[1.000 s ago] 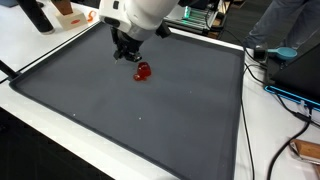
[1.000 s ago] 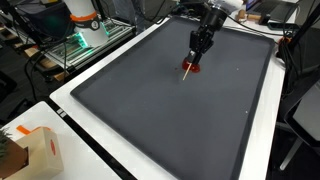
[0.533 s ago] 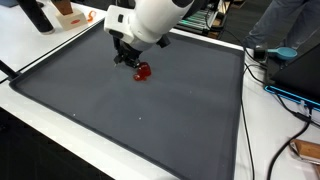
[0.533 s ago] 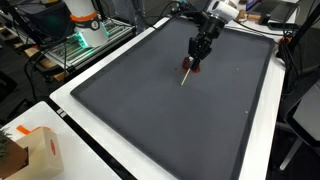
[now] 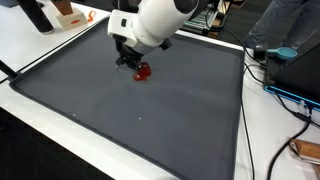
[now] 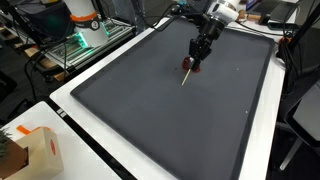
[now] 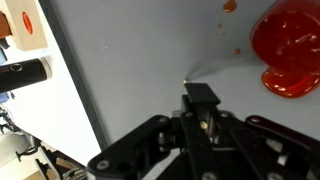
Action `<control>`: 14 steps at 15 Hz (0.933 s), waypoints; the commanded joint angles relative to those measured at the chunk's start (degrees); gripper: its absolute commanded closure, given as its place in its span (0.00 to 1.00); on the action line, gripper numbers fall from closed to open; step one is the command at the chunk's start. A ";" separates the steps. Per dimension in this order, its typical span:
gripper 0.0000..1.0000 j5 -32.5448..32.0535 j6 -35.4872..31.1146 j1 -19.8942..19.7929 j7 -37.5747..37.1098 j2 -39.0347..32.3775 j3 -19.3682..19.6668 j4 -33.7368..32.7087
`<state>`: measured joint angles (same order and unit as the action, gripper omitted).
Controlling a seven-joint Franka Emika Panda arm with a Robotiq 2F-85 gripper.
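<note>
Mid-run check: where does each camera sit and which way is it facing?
Exterior view: high beside the dark mat, looking down across it; white arm and gripper at top.
Exterior view: above the cardboard box corner, facing across the mat; arm far.
Wrist view: faces down; shut gripper fills the bottom.
Shared: mat, gripper, red object.

The tool [image 7: 200,100], at the lower middle of the wrist view, is matte black. The arm [image 5: 160,20] at the top of an exterior view is white. Upper right in the wrist view, the blob [image 7: 285,50] is glossy red with pale highlights, and small orange specks [image 7: 229,6] show left of it. A thin stick [image 6: 185,77] near the top centre is pale tan. The mat [image 5: 150,120] is plain dark grey with faint light flecks, and the surface [image 5: 45,42] around it is white. The box [image 6: 38,150] at lower left is cream with an orange-red patch. The cable [image 5: 290,97] at the right edge is black.
</note>
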<state>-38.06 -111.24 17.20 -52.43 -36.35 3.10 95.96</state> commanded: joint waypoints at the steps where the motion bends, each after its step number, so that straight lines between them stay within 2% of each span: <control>1: 0.97 -0.75 0.76 0.29 -0.13 -0.51 -0.17 -0.22; 14: 0.97 1.05 2.92 -0.39 4.90 -0.06 -1.27 -0.25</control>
<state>-37.96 -110.09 17.29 -49.87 -36.38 2.64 95.95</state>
